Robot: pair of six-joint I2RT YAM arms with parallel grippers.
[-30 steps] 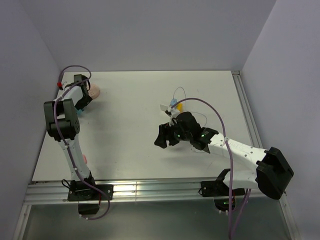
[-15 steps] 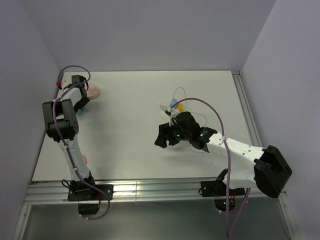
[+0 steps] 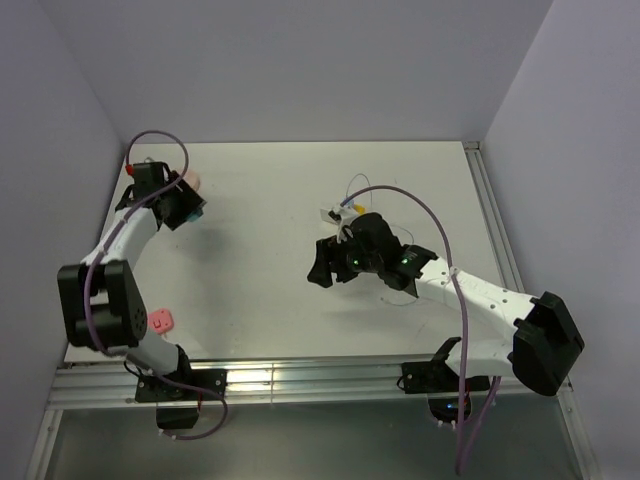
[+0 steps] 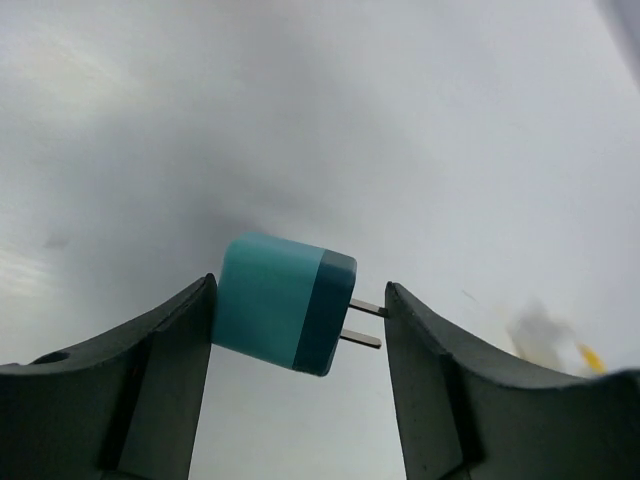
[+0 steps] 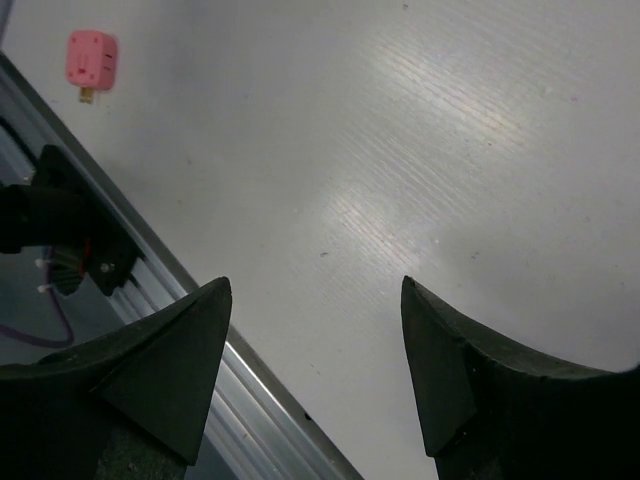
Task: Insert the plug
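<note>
The left claw point(image 4: 300, 290) pinches the teal plug point(image 4: 275, 315) between its fingers, and the prongs point(image 4: 362, 322) seem to touch the right finger. The right claw point(image 5: 315, 284) stands spread and holds nothing.

The left arm point(image 3: 125, 232) and right arm point(image 3: 480, 297) are built alike, with white links between bulky black joint housings. The left claw point(image 4: 300, 290) has two matt, dark grey fingers point(image 4: 150, 370), broad and curving to blunt tips. The right claw point(image 5: 315, 285) has the same pair. A purple cable point(image 3: 400, 195) loops back from behind each claw. Small green lights point(image 3: 405, 262) glow just behind the right claw, and a red fitting point(image 3: 131, 168) sits behind the left claw.
</note>
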